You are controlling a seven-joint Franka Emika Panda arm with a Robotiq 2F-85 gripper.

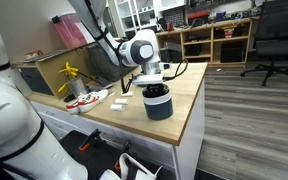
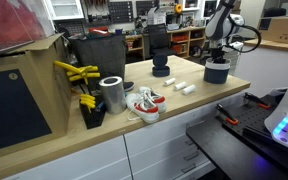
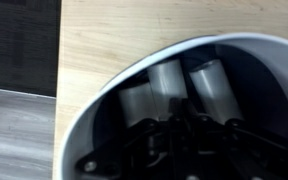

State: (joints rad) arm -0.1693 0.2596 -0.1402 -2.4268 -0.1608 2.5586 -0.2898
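Sitting inside dark cup (image 1: 159, 106) on wooden table (image 1: 189, 92): gripper (image 1: 155, 86), 3 white cylinders (image 3: 167, 80) alongside; fingers nearly closed.

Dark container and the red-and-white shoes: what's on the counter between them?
Three small white pieces lie between shoes and container; both exterior views show them.

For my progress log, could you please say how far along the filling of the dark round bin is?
Done: white cylinders lie inside the dark round bin. In hand: the tool hangs down inside it. Left: three white pieces lie on the light wooden table.
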